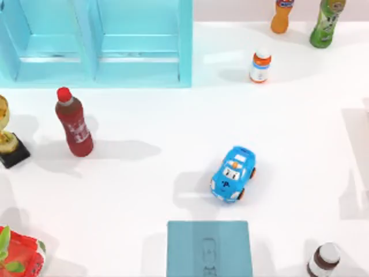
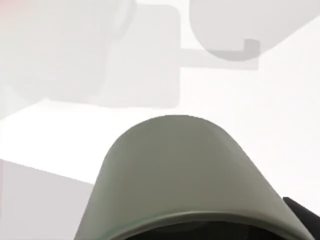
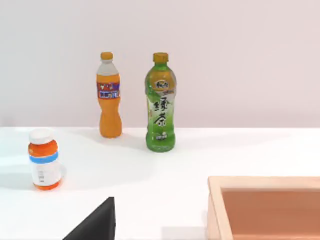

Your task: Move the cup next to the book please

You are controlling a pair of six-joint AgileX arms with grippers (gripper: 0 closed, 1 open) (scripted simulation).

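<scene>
While the cup [image 2: 187, 175] looms close under our left wrist camera, we judge it carried.
We cannot tell the left hand's grip; the book [image 1: 209, 248] lies at the table's [image 1: 144, 184] near edge, below the toy car [image 1: 233, 173].

Our left arm hangs above the worktop, and its wrist camera sits right up against the cup [image 2: 192, 175]; a dark sliver at the edge of that view may be one of our left jaws, though we cannot say how they stand. Our right arm looks level across the worktop.
</scene>
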